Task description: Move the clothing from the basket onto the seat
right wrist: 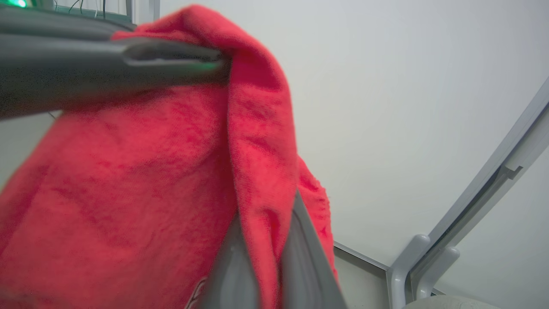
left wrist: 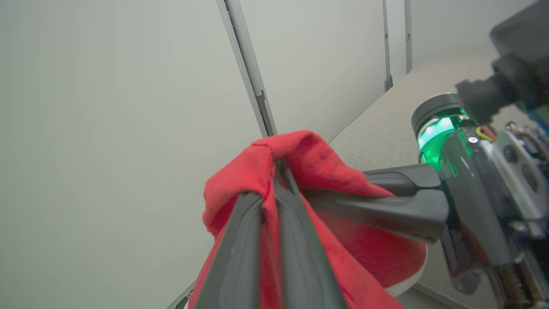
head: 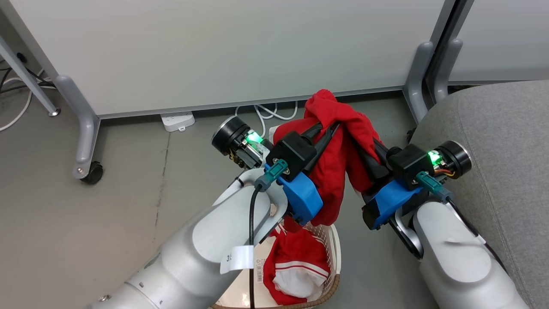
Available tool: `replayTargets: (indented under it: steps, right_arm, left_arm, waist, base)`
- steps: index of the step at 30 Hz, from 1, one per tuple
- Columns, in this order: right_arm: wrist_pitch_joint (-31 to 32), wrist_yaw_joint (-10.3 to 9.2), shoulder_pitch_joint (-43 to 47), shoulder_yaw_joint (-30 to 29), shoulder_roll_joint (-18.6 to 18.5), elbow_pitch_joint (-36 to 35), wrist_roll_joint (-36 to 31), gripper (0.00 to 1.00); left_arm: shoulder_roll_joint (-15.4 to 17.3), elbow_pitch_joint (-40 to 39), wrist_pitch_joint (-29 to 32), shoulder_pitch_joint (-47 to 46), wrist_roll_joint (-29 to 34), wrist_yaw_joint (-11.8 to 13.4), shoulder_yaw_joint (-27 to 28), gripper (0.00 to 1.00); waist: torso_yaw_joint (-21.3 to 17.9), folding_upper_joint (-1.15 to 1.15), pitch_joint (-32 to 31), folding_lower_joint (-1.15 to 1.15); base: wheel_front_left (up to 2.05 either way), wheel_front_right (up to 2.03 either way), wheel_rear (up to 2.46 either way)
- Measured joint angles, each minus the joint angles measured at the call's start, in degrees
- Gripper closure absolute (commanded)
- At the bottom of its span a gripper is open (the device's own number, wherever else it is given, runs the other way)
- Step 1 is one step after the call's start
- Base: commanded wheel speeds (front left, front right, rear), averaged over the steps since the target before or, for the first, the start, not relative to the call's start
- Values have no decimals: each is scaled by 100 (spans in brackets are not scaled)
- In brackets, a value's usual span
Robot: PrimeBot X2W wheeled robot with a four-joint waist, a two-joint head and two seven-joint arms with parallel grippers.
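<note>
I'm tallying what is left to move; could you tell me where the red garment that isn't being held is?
In the head view, the loose garment lies inside the basket at the bottom centre, below the lifted garment.

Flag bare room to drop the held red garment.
The visible seat right of the right gripper is bare. So is the floor between the castor leg and the left arm. Crowded: the middle, where left gripper and right gripper pinch the held garment above the basket, which holds the other garment.

White tag (head: 237, 259) on black cable (head: 251, 219): "3", rest cut off. Basket (head: 336, 249) sticker (head: 259, 269): barcode, print illegible.
</note>
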Motion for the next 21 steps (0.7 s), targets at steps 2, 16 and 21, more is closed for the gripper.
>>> replayTargets:
  steps: [2,16,21]
  right_arm:
    - [0,0,0,-15,1,-16,0,100]
    - [0,0,3,-175,34,-60,45,100]
    - [0,0,11,-312,46,-113,46,100]
  left_arm:
    - [0,2,0,-2,1,0,-4,100]
    - [-2,59,0,-2,-24,5,-38,0]
    - [-2,62,-1,-2,-25,26,-55,0]
  waist:
    - [7,0,7,0]
    - [10,0,26,0]
    - [-16,0,45,0]
  base:
    - [0,0,0]
    - [0,0,0]
    - [0,0,0]
